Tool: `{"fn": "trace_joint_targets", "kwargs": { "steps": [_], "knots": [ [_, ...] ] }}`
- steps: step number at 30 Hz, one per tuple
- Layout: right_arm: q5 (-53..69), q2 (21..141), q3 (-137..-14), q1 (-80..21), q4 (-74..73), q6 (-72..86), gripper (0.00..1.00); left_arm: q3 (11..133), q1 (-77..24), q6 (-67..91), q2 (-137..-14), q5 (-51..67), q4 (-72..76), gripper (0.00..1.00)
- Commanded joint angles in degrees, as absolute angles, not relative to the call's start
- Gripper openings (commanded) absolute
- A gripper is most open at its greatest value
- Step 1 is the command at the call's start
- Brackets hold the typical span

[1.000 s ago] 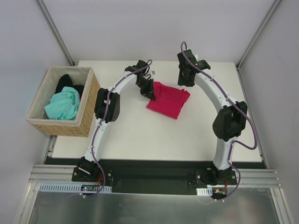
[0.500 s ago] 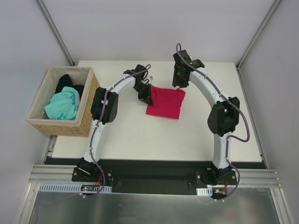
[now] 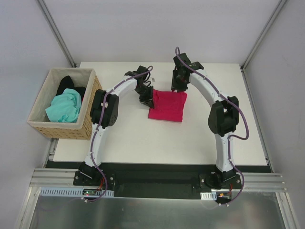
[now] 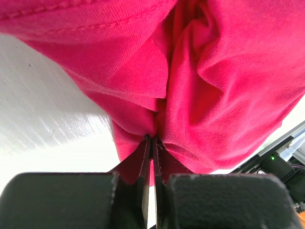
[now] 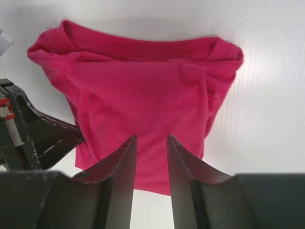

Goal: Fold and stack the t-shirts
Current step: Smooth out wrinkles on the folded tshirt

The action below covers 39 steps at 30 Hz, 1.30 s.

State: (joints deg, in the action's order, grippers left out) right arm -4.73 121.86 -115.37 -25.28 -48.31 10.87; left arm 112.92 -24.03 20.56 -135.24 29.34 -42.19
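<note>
Right wrist view: my right hand (image 5: 148, 139) hovers part-open and empty over the crimson t-shirt (image 5: 143, 90), whose left edge my left hand (image 4: 153, 143) pinches.

Since earlier: right gripper (image 3: 177, 88) swung left over crimson t-shirt (image 3: 167, 107); shirt apparently squarer.

I'm seeing the left arm (image 3: 121, 87) and right arm (image 3: 203, 88) as white links with black joints, purple cables (image 3: 247, 130) running along them, black bases (image 3: 88, 174) sitting at frame bottom, and the right gripper (image 5: 150, 139) showing dark angular fingers.
</note>
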Motion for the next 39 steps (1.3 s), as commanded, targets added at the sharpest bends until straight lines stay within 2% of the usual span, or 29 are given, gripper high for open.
{"fn": "trace_joint_targets", "kwargs": {
  "steps": [1,5,14,26,32,39],
  "knots": [
    [1.6,126.8,-122.1,-26.1,-48.7,9.0,0.34,112.9,-24.3,21.8,-130.9,28.6,-42.0,0.00],
    [3.5,130.0,-126.0,-27.2,-50.8,7.0,0.34,112.9,-24.4,21.7,-130.7,28.9,-42.1,0.00],
    [3.9,131.2,-126.4,-29.0,-49.2,5.1,0.35,112.5,-24.5,21.5,-131.1,29.8,-42.1,0.00],
    [8.4,135.4,-126.0,-26.5,-46.4,7.9,0.36,110.5,-24.6,21.8,-130.0,29.9,-42.0,0.00],
    [12.3,138.4,-127.7,-26.2,-44.7,10.1,0.29,110.3,-24.8,22.0,-129.6,30.0,-42.0,0.00],
    [14.9,140.9,-129.8,-24.2,-41.4,11.5,0.31,109.5,-24.8,21.9,-129.1,30.3,-42.1,0.00]
  ]
}}
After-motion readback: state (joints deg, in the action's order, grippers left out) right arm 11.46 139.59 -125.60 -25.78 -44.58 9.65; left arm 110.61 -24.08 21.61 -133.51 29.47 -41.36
